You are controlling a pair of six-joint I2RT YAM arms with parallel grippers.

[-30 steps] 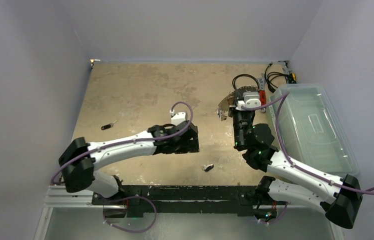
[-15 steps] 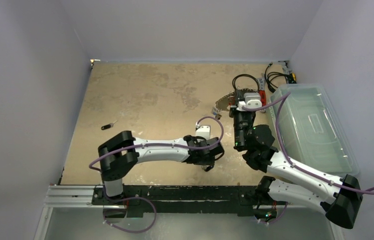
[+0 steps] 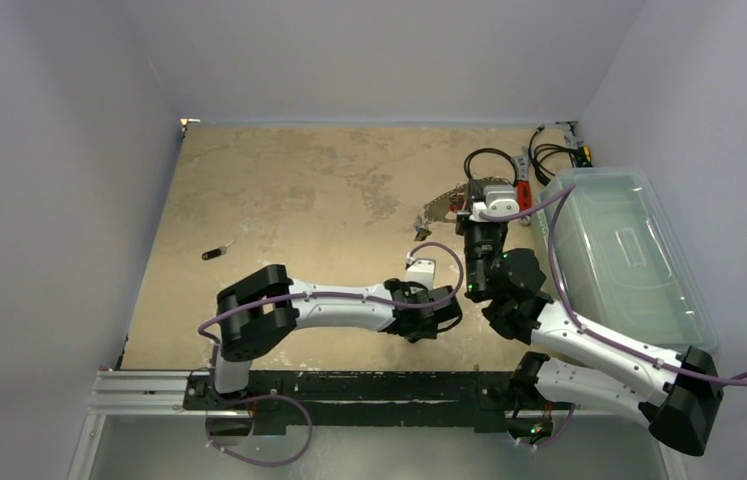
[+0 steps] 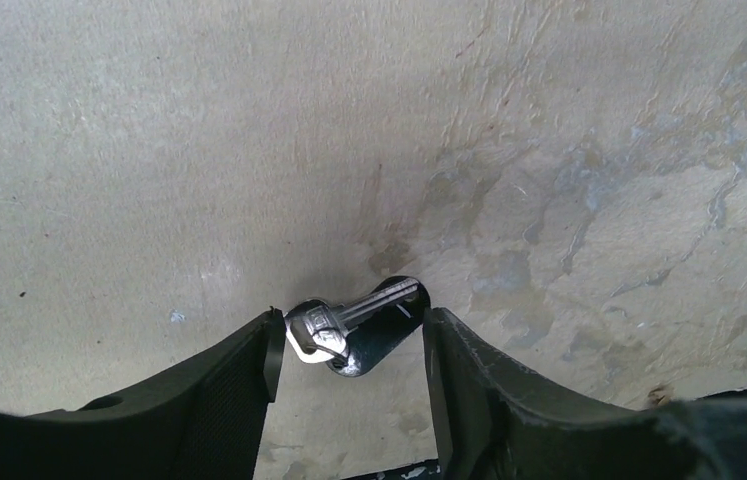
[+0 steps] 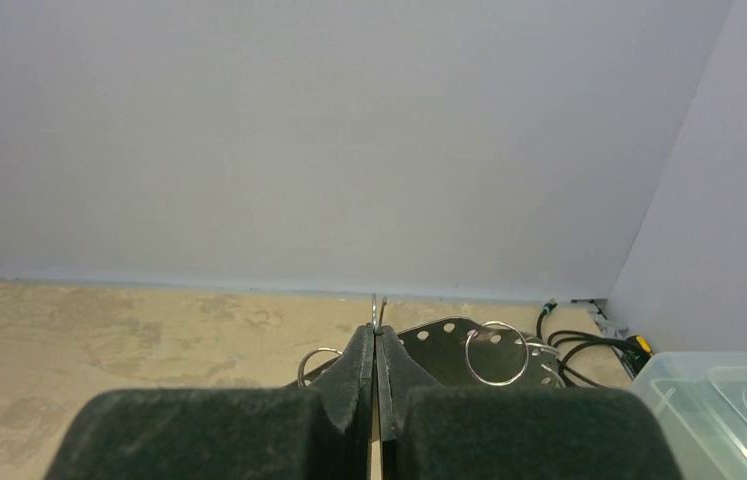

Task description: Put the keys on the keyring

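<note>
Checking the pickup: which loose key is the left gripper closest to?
The silver key with a small ring, lying between the fingers of the open left gripper. The other loose key lies alone, far off to the left.

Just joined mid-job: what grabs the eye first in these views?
The right hand is pinched shut on the keyring, holding it up over the far right of the table. Near the front edge, the left hand is open and straddles a small silver key with a black tag that lies on the surface. Another dark key lies alone at the table's left side.
</note>
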